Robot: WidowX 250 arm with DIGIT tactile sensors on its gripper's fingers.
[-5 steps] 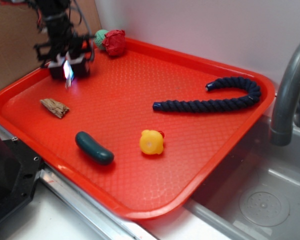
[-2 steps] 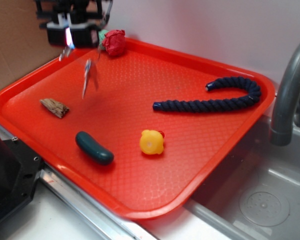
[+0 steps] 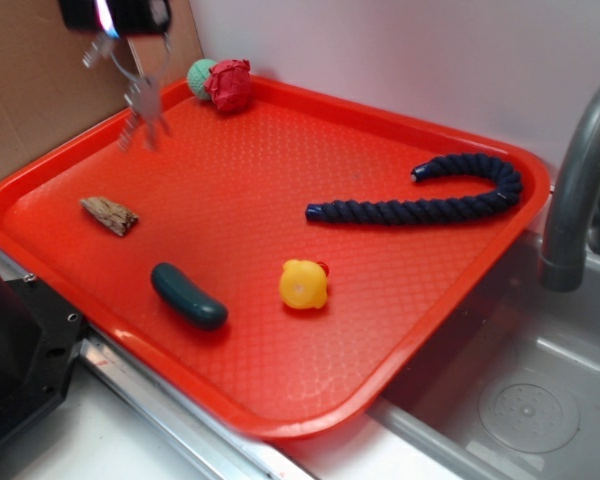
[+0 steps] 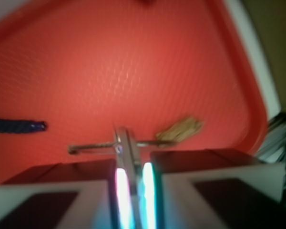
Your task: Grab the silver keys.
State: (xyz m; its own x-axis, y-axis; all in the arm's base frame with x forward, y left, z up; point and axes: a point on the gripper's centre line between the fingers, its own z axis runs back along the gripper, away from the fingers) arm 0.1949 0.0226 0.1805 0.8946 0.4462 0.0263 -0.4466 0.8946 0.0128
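Observation:
The silver keys (image 3: 140, 100) hang in the air above the back left corner of the red tray (image 3: 400, 310), dangling from my gripper (image 3: 115, 22), which sits at the top edge of the exterior view. In the wrist view a thin metal key (image 4: 126, 148) is pinched between the two lit pads, with the wire ring sticking out to both sides below the gripper (image 4: 132, 183). The gripper is shut on the keys, well clear of the tray floor.
On the tray lie a brown wood chip (image 3: 109, 214), a dark green pickle-shaped toy (image 3: 188, 296), a yellow duck (image 3: 303, 284), a navy rope (image 3: 420, 198) and a red and a green ball (image 3: 228, 84) at the back. A grey faucet (image 3: 580, 180) stands to the right.
The gripper has risen from near the tray floor to the top of the view, lifting the keys off the tray; they now swing below it.

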